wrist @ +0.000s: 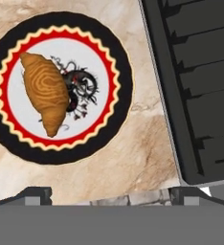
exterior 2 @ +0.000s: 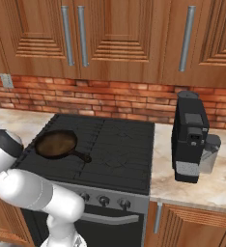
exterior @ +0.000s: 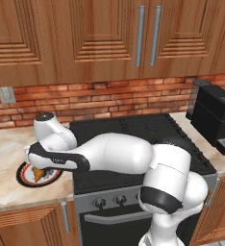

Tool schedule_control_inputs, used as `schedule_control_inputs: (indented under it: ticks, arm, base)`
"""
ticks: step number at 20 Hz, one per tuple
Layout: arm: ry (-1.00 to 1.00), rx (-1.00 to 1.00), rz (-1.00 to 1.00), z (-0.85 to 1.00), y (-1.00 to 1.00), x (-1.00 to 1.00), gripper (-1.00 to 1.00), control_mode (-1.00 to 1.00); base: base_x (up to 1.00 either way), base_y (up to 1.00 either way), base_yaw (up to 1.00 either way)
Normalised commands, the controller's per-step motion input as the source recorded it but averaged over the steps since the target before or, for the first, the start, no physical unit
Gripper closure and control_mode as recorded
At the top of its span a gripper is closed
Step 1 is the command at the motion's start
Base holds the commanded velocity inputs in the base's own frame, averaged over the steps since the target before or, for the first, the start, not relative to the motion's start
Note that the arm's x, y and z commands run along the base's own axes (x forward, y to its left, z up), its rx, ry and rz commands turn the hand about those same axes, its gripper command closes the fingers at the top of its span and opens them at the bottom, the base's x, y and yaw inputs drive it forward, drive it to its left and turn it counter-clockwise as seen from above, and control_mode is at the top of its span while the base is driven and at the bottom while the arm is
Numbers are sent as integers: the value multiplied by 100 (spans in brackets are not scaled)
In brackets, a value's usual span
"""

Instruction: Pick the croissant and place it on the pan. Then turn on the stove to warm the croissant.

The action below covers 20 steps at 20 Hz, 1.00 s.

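Observation:
The croissant (wrist: 47, 91), a golden-orange crescent, lies on the left half of a round plate with a black-red rim (wrist: 115, 52). In the hand view my gripper (wrist: 111, 197) hangs above the plate, open, with nothing between its fingertips (wrist: 35, 195); the croissant sits up and to the left of its centre line. In the left base view the hand hovers low over the plate (exterior: 25, 178), and the croissant (exterior: 39, 174) peeks out beneath it. The dark-brown pan (exterior 2: 56, 144) sits on the stove's (exterior 2: 110, 149) front-left burner, handle pointing right.
The plate rests on the marble counter (exterior: 4, 153) left of the stove (exterior: 133, 127). Knobs (exterior 2: 104, 200) line the stove's silver front panel. A black coffee machine (exterior 2: 190, 137) stands on the right counter. Brick wall and wooden cabinets rise behind.

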Motion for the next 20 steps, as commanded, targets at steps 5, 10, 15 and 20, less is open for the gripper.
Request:
schedule_control_inputs:
  ticks: [5, 10, 15, 20]
  arm:
    - [0, 0, 0, -10, 13, 6, -100, -100]
    - [0, 0, 0, -8, 0, 12, -100, -100]
    - [0, 0, 0, -11, 0, 15, -100, -100]
    - [0, 0, 0, -19, 7, 13, -100, -100]
  base:
    - [0, 0, 0]
    - [0, 0, 0]
    - [0, 0, 0]
    - [0, 0, 0]
